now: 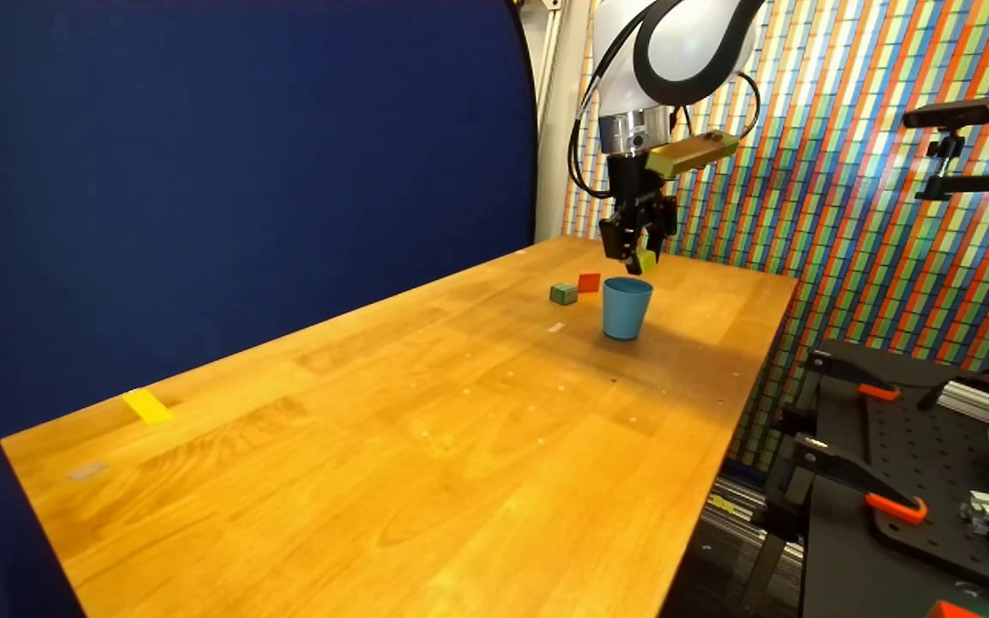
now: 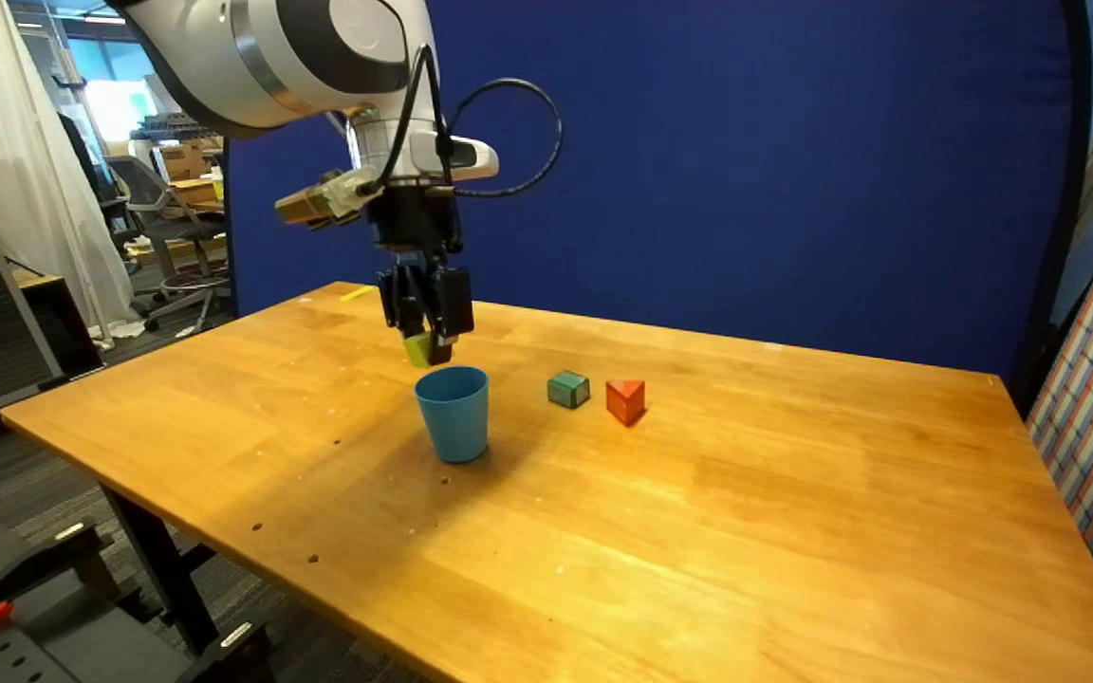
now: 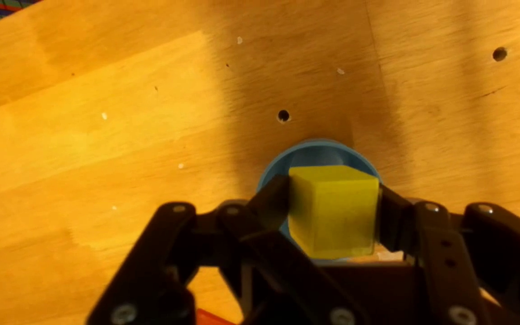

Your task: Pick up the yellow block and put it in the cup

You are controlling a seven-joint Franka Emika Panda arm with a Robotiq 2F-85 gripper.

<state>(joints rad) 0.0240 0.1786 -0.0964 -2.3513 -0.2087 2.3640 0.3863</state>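
Note:
The yellow block (image 3: 343, 216) is held between the two black fingers of my gripper (image 3: 332, 205) in the wrist view. The light-blue cup (image 3: 318, 144) shows below and behind the block there, its near part hidden by the block and fingers. In both exterior views the cup (image 1: 626, 311) (image 2: 456, 417) stands upright on the table. The gripper (image 1: 639, 257) (image 2: 430, 345) points down with the yellow block (image 1: 647, 261) (image 2: 416, 351) above the cup's rim level. The block is apart from the cup. The cup's inside bottom is hidden.
A green block (image 1: 563, 294) (image 2: 568, 389) and a red triangular block (image 1: 589, 283) (image 2: 625, 402) lie on the wooden table (image 1: 426, 446) near the cup. A flat yellow strip (image 1: 148, 406) lies near a far table corner. A dark blue screen (image 2: 746, 171) stands along one table side.

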